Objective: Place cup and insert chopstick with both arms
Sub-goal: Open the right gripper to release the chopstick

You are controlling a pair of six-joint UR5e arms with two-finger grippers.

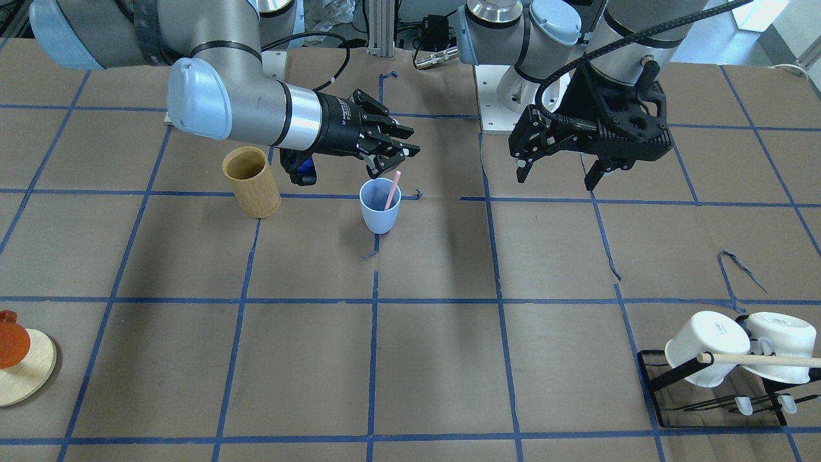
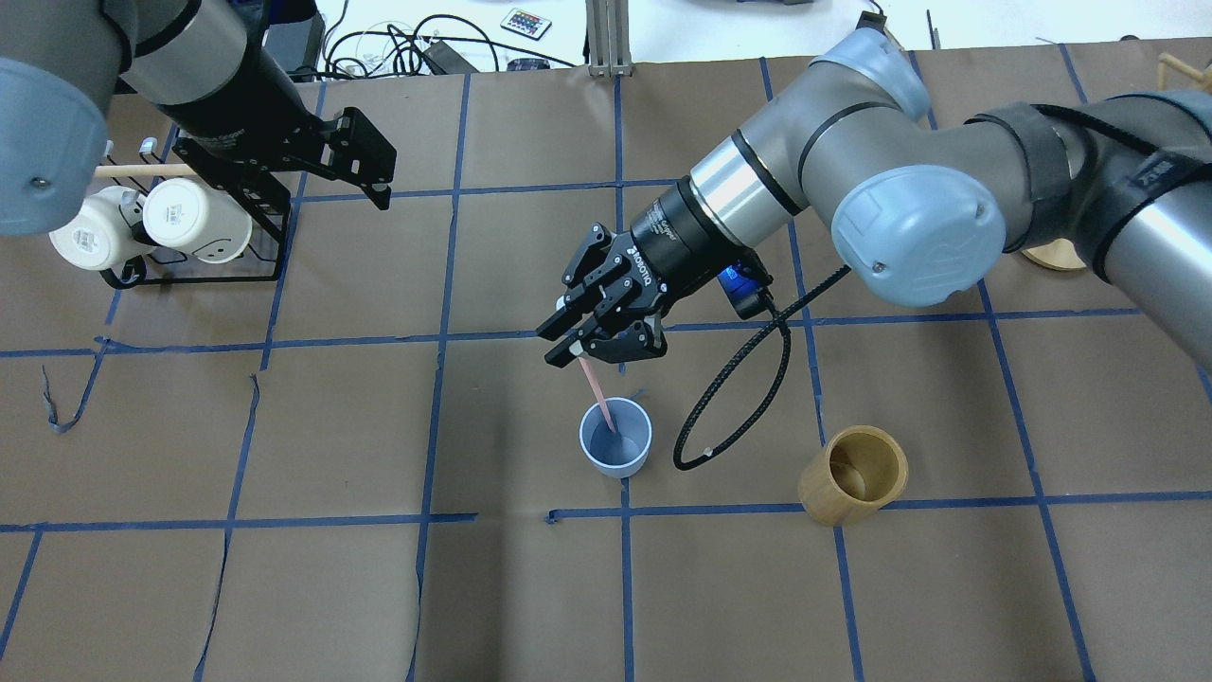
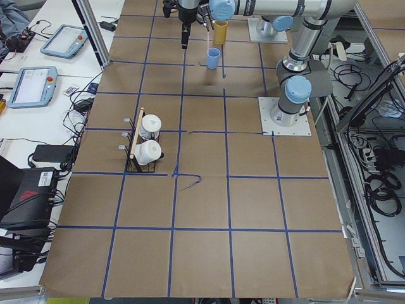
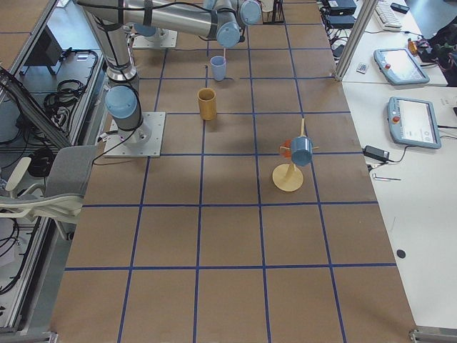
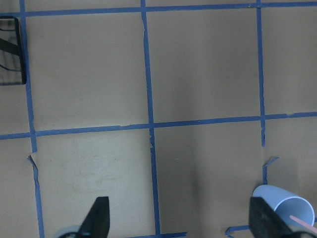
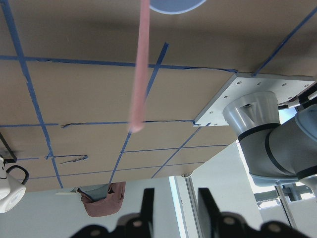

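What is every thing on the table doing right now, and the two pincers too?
blue cup: upright on the table, chopstick inside.
pink chopstick: leaning in the blue cup, not gripped.
right pincer: open, holding nothing.
left pincer: open, empty.
wooden cup: upright, empty.
white mugs: hanging on the black rack.

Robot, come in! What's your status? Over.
Left gripper open, empty. Right gripper open, off chopstick. Chopstick leans inside blue cup. Wooden cup stands apart.

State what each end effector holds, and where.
Nothing: left end effector and right end effector are open; the chopstick leans free in the blue cup.
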